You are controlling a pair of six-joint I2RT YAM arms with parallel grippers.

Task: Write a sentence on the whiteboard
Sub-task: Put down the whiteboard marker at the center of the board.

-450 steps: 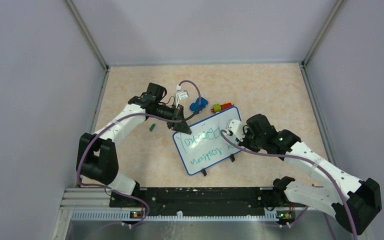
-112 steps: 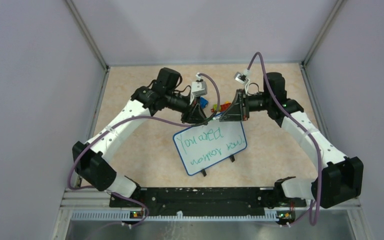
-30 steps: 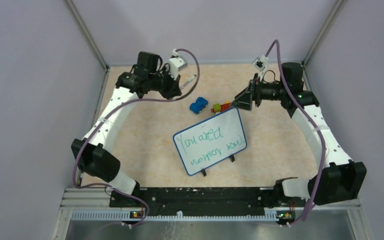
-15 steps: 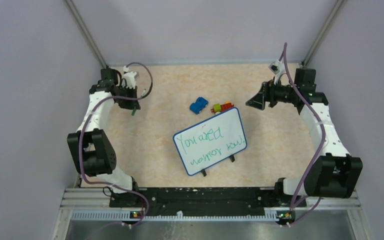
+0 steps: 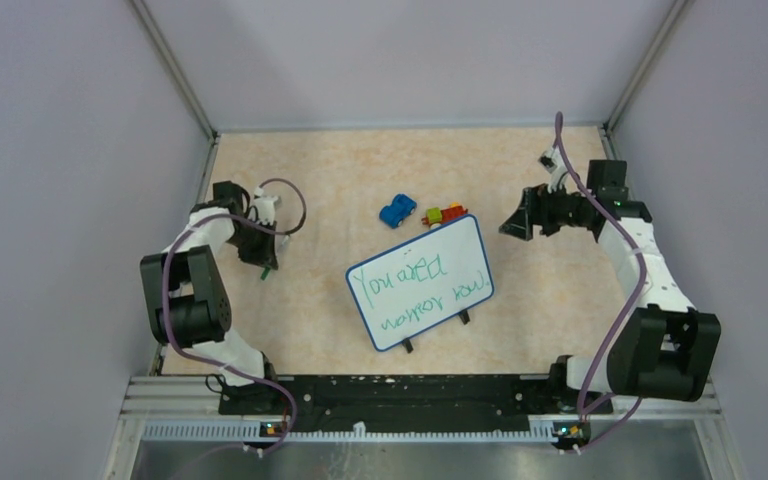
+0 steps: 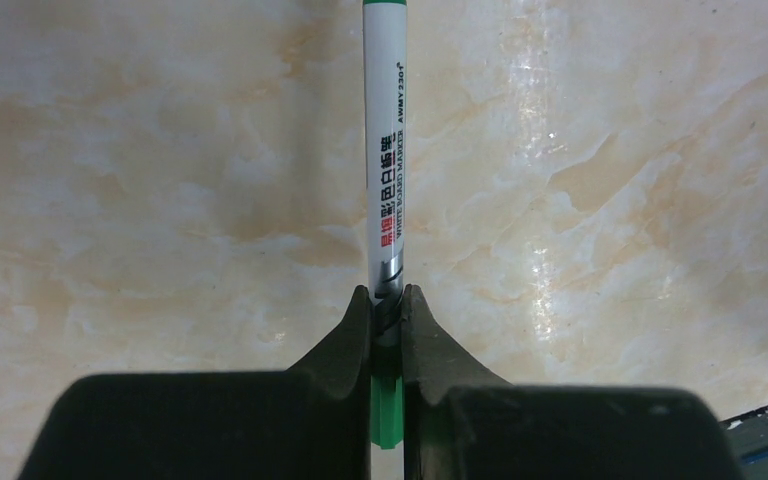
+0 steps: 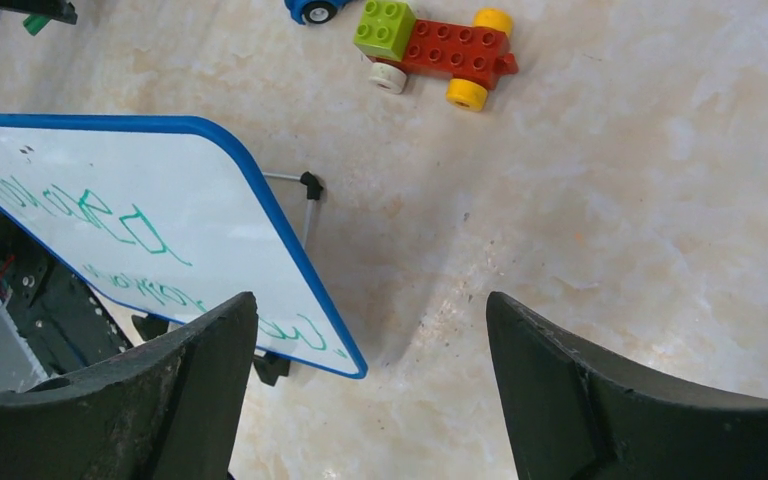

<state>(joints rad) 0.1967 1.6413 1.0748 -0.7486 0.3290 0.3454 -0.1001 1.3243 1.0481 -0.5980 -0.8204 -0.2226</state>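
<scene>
The whiteboard (image 5: 466,246), white with a blue rim, stands tilted on small black feet at the middle of the table. The sentence (image 5: 415,285) runs across it in two lines of green script. In the right wrist view the whiteboard (image 7: 110,165) fills the left side with part of the sentence (image 7: 125,222) showing. My left gripper (image 5: 262,258) is far to the left of the board, low over the table. In its wrist view my left gripper (image 6: 387,296) is shut on a white marker (image 6: 384,150) with a green end. My right gripper (image 5: 513,222) hangs open and empty beside the board's right corner, as the right wrist view (image 7: 370,300) confirms.
A blue toy car (image 5: 396,210) and a red-and-green brick vehicle (image 5: 443,214) lie just behind the board. The same brick vehicle (image 7: 440,45) sits at the top of the right wrist view. Grey walls close in three sides. A black rail (image 5: 400,390) runs along the near edge.
The left arm has swung from the back middle to the left side and dropped lower, carrying the marker. The right gripper has drawn away from the board.
</scene>
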